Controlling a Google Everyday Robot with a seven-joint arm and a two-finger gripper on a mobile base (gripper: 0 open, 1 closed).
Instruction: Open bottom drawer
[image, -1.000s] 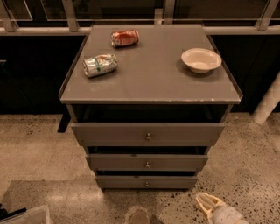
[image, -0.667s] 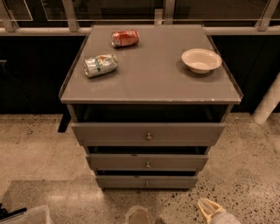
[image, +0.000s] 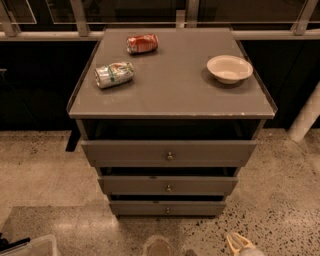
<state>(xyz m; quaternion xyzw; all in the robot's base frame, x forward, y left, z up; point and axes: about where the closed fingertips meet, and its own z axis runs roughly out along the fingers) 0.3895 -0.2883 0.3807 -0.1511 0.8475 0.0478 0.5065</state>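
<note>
Gripper (image: 240, 246): bottom right edge, near the floor; we cannot tell its state.
Bottom drawer (image: 145, 207): lowest grey front, apparently closed.
Knob (image: 167, 210): we should approach level, pull straight.

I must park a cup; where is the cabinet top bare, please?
Bare: the middle and front, between the silver crushed can and white round bowl. Crowded: back left, by the red crushed can. The gripper is at bottom right.
</note>
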